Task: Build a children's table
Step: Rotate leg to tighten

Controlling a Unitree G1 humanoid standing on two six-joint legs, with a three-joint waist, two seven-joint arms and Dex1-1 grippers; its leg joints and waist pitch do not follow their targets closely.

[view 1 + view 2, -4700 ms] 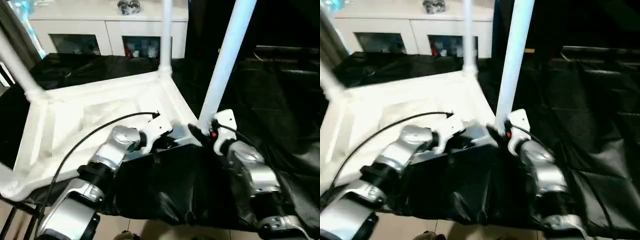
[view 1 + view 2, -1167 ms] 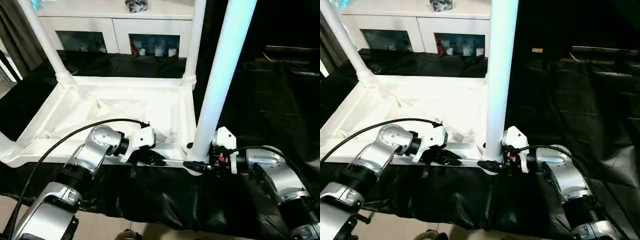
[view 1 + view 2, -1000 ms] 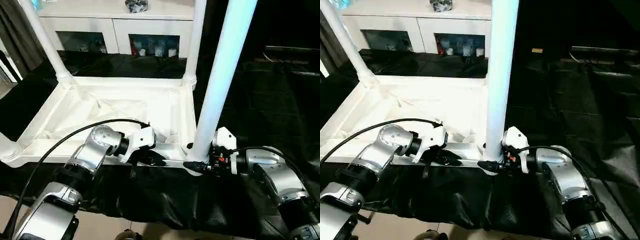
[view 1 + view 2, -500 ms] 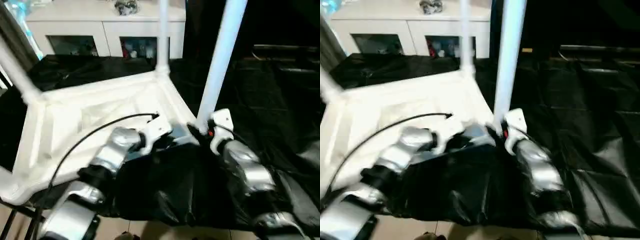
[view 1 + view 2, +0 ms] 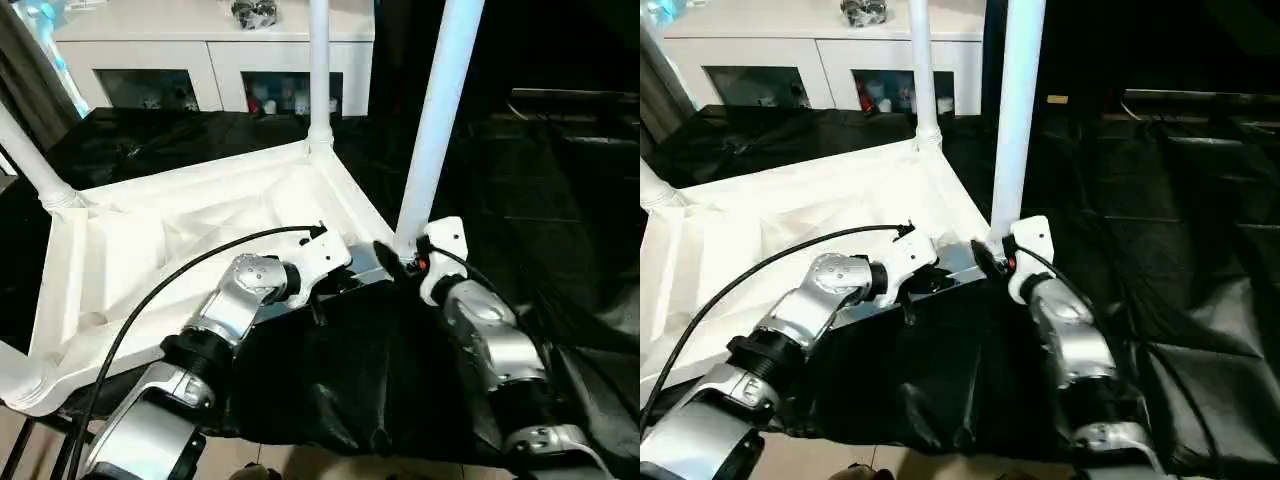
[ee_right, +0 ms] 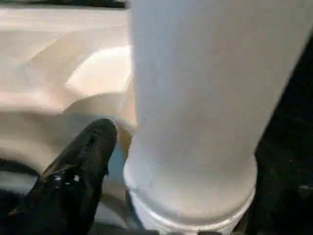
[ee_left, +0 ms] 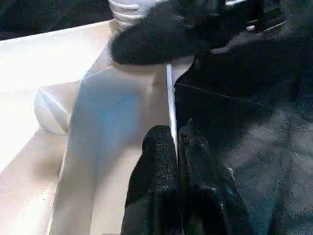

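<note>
The white tabletop [image 5: 150, 240] lies upside down and tilted on black sheeting, ribbed underside up. Four white legs stand in its corner sockets: a far one [image 5: 318, 70], a left one, a near left one and a thick near one [image 5: 440, 120]. My left gripper [image 5: 335, 283] is shut on the tabletop's thin near rim; in the left wrist view its fingers [image 7: 156, 156] pinch that edge. My right gripper [image 5: 393, 258] is at the foot of the near leg [image 6: 195, 98], with one black finger [image 6: 83, 161] pressed beside the socket and the other hidden behind the leg.
A white cabinet with glass doors [image 5: 210, 60] stands behind the work. Crumpled black sheeting [image 5: 560, 200] covers the surface to the right and front. A black cable [image 5: 170, 275] arcs over my left forearm.
Since a second ago the tabletop has swung round, its near right corner now further from me and the far leg shifted left. Both grippers kept their hold. Little changed in the last half second.
</note>
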